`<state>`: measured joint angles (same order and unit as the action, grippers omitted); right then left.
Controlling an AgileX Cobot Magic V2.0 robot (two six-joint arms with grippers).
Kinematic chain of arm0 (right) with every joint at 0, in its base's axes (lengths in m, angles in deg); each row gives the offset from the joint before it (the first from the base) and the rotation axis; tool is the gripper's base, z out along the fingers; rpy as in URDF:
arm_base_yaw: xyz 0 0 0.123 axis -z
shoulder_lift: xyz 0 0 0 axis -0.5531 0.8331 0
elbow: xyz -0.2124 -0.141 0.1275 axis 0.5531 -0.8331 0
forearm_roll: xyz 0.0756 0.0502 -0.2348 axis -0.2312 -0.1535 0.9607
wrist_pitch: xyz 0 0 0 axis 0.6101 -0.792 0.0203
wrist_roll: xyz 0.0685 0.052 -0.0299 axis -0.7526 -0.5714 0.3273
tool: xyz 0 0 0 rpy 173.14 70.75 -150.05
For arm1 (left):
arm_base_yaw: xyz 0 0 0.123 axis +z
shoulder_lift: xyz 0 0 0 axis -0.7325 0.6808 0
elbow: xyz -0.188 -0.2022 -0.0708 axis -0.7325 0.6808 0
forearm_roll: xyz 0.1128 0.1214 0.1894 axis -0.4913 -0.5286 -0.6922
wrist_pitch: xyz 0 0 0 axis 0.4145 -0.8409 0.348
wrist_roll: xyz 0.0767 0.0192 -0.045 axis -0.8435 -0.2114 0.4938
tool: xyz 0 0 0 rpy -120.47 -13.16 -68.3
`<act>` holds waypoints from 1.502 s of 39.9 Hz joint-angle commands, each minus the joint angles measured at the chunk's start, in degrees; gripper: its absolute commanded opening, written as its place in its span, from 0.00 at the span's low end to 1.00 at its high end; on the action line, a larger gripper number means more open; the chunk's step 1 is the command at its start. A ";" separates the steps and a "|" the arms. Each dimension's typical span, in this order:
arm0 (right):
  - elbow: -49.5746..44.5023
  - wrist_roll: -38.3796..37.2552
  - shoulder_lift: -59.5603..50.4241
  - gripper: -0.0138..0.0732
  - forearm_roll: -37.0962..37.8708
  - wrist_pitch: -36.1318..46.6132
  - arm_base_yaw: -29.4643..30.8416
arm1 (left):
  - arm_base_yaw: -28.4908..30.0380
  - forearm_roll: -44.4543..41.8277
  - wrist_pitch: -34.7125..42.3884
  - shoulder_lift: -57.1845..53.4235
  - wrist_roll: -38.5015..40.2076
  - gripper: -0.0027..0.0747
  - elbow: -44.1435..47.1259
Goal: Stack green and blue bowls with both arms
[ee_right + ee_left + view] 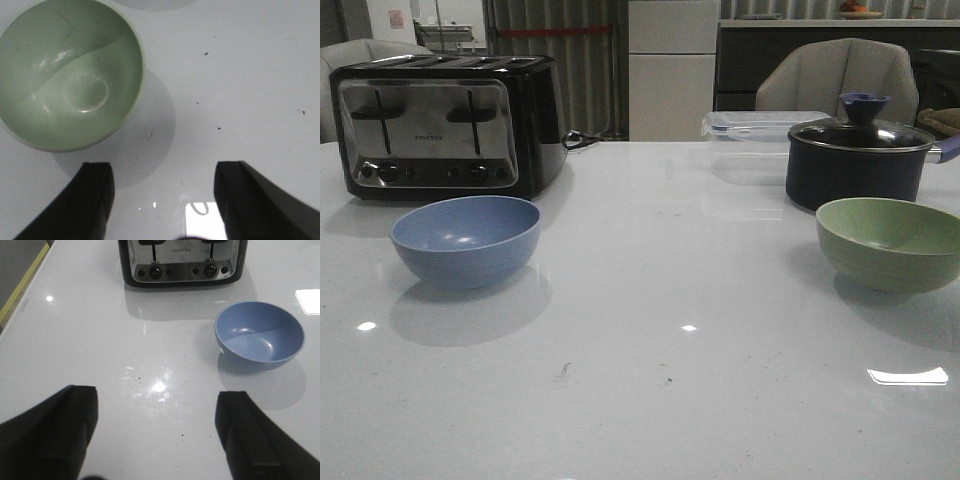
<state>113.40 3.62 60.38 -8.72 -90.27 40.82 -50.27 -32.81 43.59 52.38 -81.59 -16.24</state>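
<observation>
blue bowl [466, 238] and green bowl [891, 242] seen well apart, unstacked | left gripper [157, 432] and right gripper [162, 197] spread, empty | nothing grasped yet

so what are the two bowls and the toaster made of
Blue bowl and green bowl: probably matte plastic or melamine, going by their smooth walls and soft, dull highlights. Toaster: brushed metal front in a glossy black shell, likely plastic.

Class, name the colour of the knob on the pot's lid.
The knob is blue, on the dark lidded pot; the front view shows it best.
</observation>
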 commanded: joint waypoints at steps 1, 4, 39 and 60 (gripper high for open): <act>6.64 0.33 4.76 0.78 -1.98 0.75 0.42 | -0.21 0.18 4.76 0.56 0.00 0.74 -2.03; 10.50 1.43 9.31 0.78 -2.97 -1.11 0.42 | -0.21 0.18 4.76 0.56 0.00 0.74 -2.03; 31.02 5.48 29.78 0.25 -6.28 -13.51 0.12 | -0.21 0.18 4.76 0.56 0.00 0.74 -2.03; 30.84 7.36 20.54 0.24 -6.34 -14.70 -20.49 | -0.21 0.18 4.76 0.56 0.00 0.66 -2.03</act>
<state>142.55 10.29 83.69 -14.42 -105.98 24.07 -50.27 -32.81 43.59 52.38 -81.59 -16.24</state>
